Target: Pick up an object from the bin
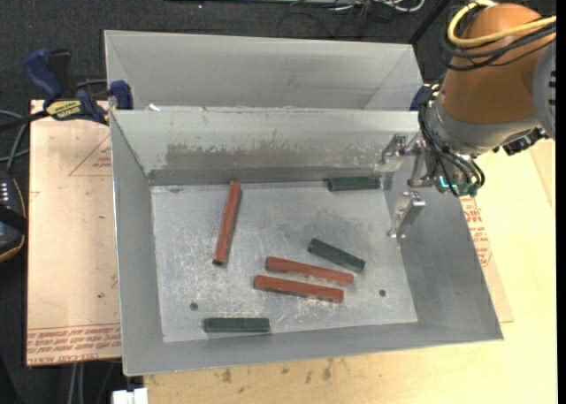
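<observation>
Arm [491,66] with its orange cover is reaching in from the right. The gripper [400,186] is hanging over the right side of the grey metal bin [265,75], about where the flat floor is meeting the right sloping wall. The fingers [404,215] are standing apart, one toward the back wall and one toward the front, gripping nothing, with bare metal below them. Nearest thing is the short dark green stick [352,184], lying flat along the bottom of the back wall just left of the fingers. Its right end is pointing at the gap between them and is looking clear of both. A second dark green stick [336,255] is lying left of the fingers and toward the front, tilted, near but apart. Beyond it, further left and front, two red-brown sticks are lying almost parallel, just beside each other: the upper red-brown stick [309,270] and the lower red-brown stick [298,287]. The upper one's right end is coming close to the second dark green stick; cannot tell if they are touching. A long red-brown stick [227,223] is lying well to the left of the fingers, running back to front with a slight lean. A third dark green stick [236,325] is lying far left and front, by the front edge of the floor, well apart from the fingers.
</observation>
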Action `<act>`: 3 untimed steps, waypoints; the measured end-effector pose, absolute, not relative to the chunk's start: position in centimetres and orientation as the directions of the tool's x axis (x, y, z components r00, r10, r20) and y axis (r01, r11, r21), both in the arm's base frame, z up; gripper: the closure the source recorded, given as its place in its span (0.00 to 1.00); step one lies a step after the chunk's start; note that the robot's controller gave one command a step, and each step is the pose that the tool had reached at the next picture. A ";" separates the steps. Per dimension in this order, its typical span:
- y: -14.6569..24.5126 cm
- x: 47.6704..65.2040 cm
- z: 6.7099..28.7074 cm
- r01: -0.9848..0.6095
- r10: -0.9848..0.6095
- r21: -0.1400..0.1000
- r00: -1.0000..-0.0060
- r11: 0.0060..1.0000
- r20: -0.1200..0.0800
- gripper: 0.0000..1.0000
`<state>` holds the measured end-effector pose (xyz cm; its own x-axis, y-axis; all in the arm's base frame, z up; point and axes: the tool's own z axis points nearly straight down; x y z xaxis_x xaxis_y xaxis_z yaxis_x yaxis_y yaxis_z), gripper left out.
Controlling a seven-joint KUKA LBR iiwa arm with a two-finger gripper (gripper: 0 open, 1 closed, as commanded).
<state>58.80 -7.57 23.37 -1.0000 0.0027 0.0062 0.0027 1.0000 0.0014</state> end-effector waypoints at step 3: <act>-0.8 55.7 16.5 0.123 0.123 0.001 -0.992 0.992 -0.001 0.00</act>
<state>55.72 -0.78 16.54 -0.9924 0.1234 -0.0013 0.1234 0.9924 0.0014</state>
